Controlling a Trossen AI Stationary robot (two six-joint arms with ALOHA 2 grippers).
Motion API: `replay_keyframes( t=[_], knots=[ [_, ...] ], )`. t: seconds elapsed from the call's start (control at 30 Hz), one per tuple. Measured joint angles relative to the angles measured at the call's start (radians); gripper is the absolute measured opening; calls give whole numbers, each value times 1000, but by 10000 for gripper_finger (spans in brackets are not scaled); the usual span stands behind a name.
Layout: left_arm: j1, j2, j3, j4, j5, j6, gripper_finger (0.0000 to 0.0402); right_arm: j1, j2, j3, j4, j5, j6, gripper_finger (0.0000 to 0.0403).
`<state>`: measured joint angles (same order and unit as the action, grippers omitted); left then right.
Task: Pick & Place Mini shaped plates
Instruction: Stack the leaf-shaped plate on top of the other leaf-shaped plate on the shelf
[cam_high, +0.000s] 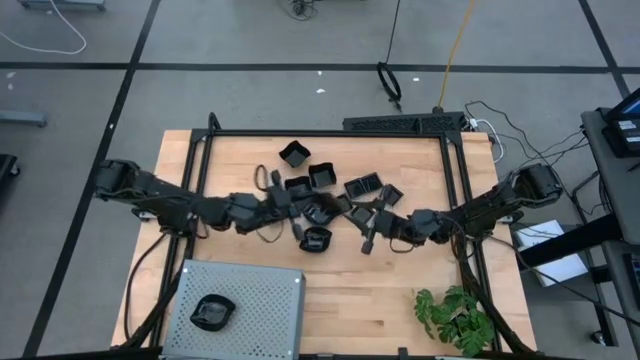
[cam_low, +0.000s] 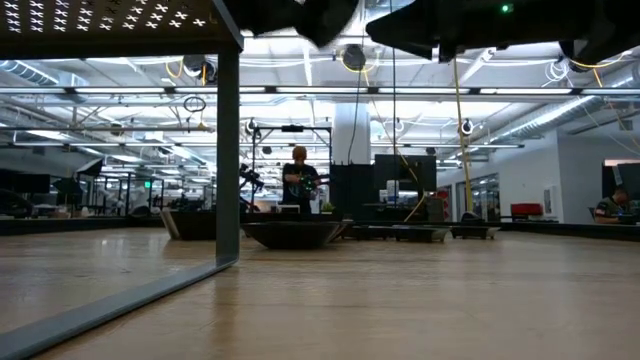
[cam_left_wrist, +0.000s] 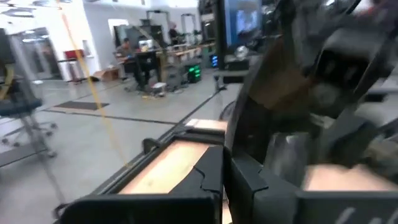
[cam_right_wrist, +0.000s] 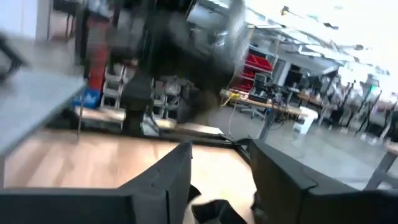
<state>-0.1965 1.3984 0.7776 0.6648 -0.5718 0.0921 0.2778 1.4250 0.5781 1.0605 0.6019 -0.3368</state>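
Seen from above, a pale wooden table (cam_high: 400, 290) is bordered by a black metal frame. Near its centre lies a loose cluster of small glossy black shallow dishes (cam_high: 322, 178), square and polygonal, some touching or overlapping. One square dish (cam_high: 295, 153) sits slightly apart at the cluster's eleven o'clock edge. A rounder dish (cam_high: 315, 239) lies at the cluster's six o'clock side.

At the table's seven o'clock corner stands a large grey perforated metal tray (cam_high: 255, 300). One round black dish (cam_high: 211, 312) rests on it, toward its nine o'clock side.

The left arm reaches in from nine o'clock. The left gripper (cam_high: 300, 207) is over the nine o'clock side of the cluster, its fingers pressed together. In the left wrist view the two dark fingers (cam_left_wrist: 208, 177) stand close side by side. Whether a dish is pinched between them cannot be told.

The right arm reaches in from three o'clock. The right gripper (cam_high: 368, 238) is at the cluster's four o'clock edge. In the right wrist view its dark fingers (cam_right_wrist: 177, 174) stand parted with a clear gap, and a dark object lies low between them; no hold on it is visible.

A green leafy plant (cam_high: 455, 315) sits at the table's five o'clock corner.

In the level view, dark shallow dishes (cam_low: 295, 232) lie far across the tabletop, and a person (cam_low: 298, 175) stands in the room beyond.
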Motion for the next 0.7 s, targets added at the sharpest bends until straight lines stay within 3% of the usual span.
replay_keyframes(
  t=[0.2, 0.33, 0.43, 0.53, 0.6, 0.7],
  knots=[
    [-114, -215, 2, -378, -2, -209, 4, 53, 1, 0, 9, 8, -93, 169],
    [-224, -352, 2, -656, 30, -421, 7, 79, 0, 0, 30, 78, -96, 167],
    [-302, -438, 0, -825, 103, -652, 4, 86, 0, 0, 27, 108, -95, 165],
    [-384, -504, 0, -942, 255, -882, 5, 85, 0, 0, 28, 106, -90, 165],
    [-445, -529, 0, -998, 374, -1007, 7, 84, 0, 0, 28, 106, -76, 165],
    [-547, -543, 0, -1051, 459, -1129, 6, 84, 0, 0, 28, 104, -70, 165]
  ],
)
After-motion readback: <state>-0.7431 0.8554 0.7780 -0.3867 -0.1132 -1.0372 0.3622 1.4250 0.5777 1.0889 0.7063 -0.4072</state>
